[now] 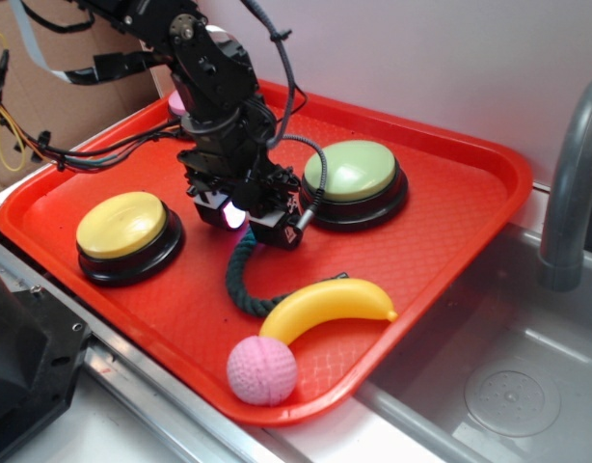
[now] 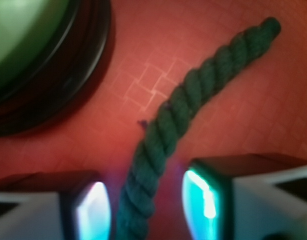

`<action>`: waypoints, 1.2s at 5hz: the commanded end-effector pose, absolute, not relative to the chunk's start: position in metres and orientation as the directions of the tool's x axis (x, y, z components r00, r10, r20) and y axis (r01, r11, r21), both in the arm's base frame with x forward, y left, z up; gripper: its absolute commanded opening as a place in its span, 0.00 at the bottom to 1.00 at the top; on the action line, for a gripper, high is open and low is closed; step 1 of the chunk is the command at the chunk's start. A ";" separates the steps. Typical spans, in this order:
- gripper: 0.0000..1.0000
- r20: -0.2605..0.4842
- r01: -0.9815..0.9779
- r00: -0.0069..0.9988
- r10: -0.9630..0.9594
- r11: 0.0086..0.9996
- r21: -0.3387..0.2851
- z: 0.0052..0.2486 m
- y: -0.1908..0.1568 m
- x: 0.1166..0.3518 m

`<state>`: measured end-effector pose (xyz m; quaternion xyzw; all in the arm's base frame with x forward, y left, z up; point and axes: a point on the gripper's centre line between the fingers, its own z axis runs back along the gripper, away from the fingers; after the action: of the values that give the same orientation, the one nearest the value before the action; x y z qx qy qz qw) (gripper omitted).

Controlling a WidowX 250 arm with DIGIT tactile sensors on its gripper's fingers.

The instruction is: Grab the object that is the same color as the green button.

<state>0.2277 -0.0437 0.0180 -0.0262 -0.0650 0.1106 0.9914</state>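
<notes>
A dark green twisted rope piece lies curved on the red tray. Its upper end runs between the fingers of my gripper, which is low over the tray. Both glowing finger pads stand apart from the rope, with gaps of red tray on each side, so the gripper is open around it. The green button, pale green dome on a black base, sits just right of the gripper in the exterior view.
A yellow-topped button stands left of the gripper. A yellow banana and a pink ball lie near the tray's front edge beside the rope's far end. A pink button is mostly hidden behind the arm. A sink and faucet lie right.
</notes>
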 end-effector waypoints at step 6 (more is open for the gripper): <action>0.00 0.275 -0.225 0.937 0.216 0.974 0.002 0.210 0.022 0.287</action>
<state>0.2851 0.0186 0.1874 0.0168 -0.1027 0.1116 0.9883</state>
